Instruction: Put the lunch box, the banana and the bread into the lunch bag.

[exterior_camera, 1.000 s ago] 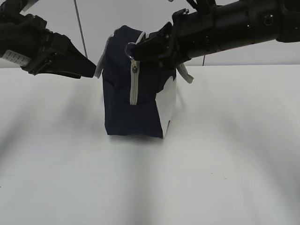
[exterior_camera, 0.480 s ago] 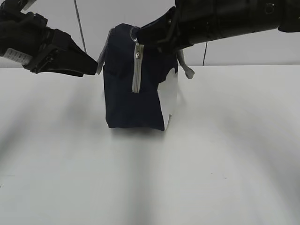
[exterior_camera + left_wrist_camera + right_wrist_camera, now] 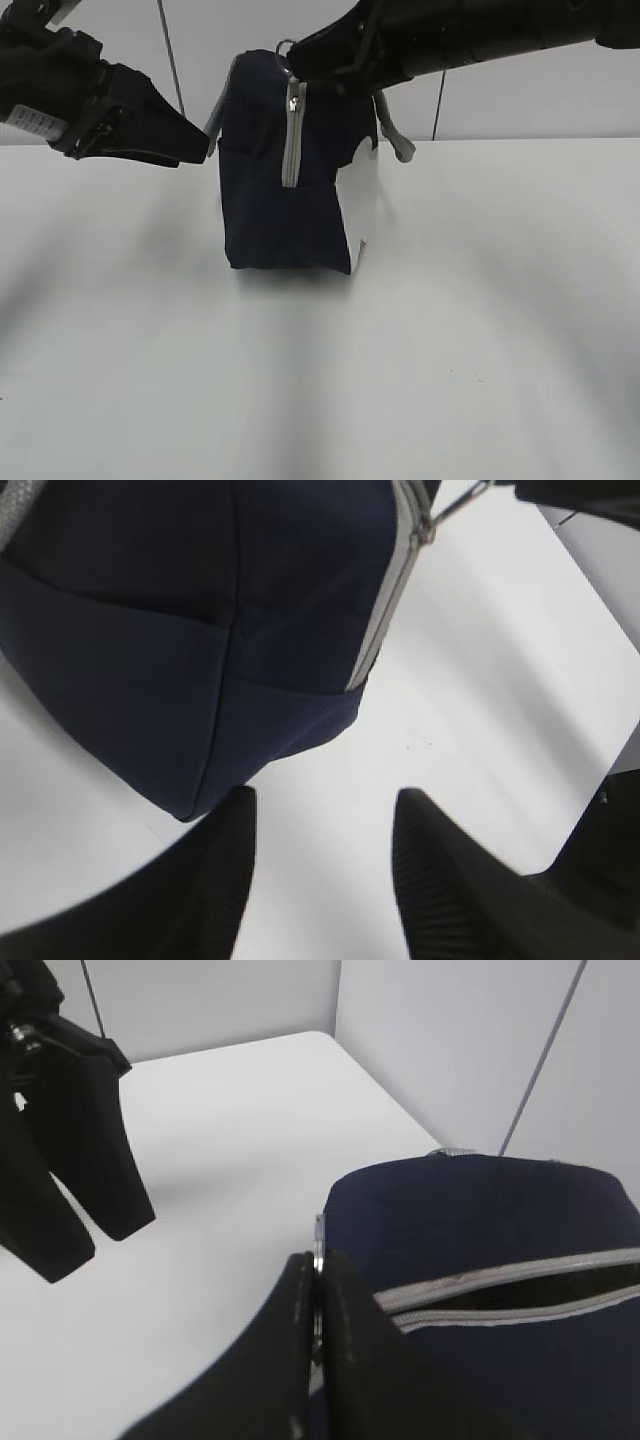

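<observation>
right gripper point(image 3: 318, 1290): fingers pressed flat together on the zipper pull point(image 3: 318, 1232), a metal ring pinched between the tips. In the exterior view it sits at the bag's top edge.
zipper point(image 3: 291, 135): grey strip runs down the end panel below the pull. From the right wrist a dark slit shows along the top just past the fingertips, so it looks partly open there.
lunch bag point(image 3: 290, 200): navy, upright on the table point(image 3: 400, 380), directly under and beyond the right fingertips. White side panel faces right.
left gripper point(image 3: 320, 870): fingers spread, nothing between them. Bag's lower corner is just ahead and to its left, not touching in the wrist view.
step in hand: my read is opening the bag by the pull.
how to do it well: pull along the zipper line, not away from it, so the ring doesn't slip out. The bag is light and could tip or lift, so bring the left fingers onto the fabric first to brace it.
lunch box, banana, bread: not in any view.
handle point(image 3: 392, 140): grey webbing hangs behind the right arm; keep clear.
</observation>
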Controlling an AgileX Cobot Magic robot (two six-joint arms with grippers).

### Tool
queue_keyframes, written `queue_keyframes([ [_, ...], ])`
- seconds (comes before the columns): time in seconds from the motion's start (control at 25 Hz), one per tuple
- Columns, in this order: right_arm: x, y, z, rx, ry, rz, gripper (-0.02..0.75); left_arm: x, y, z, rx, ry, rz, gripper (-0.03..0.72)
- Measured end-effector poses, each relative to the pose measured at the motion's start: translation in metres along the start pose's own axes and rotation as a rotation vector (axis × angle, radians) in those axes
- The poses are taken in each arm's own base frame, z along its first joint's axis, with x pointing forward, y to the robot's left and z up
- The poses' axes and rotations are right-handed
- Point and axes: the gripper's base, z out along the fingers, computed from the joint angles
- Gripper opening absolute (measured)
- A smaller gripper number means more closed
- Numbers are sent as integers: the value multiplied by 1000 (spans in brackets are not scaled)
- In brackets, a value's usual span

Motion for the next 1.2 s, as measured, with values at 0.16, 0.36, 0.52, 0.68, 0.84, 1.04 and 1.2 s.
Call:
queue_keyframes([
  [0.16,7,4,3,-52,42,12,-16,0,0,0,1,1,0,329],
  [0.36,21,4,15,-98,72,60,-16,0,0,0,2,2,0,325],
  [0.52,27,6,20,-128,84,79,-16,0,0,0,2,2,0,323],
  [0.68,27,11,20,-182,78,85,-16,0,0,0,2,2,0,319],
  [0.84,27,11,20,-190,77,85,-16,0,0,0,2,2,1,318],
  [1.04,17,11,12,-164,58,66,-16,0,0,0,2,2,17,318],
  [1.2,11,7,9,-119,48,52,-16,0,0,0,2,2,25,317],
])
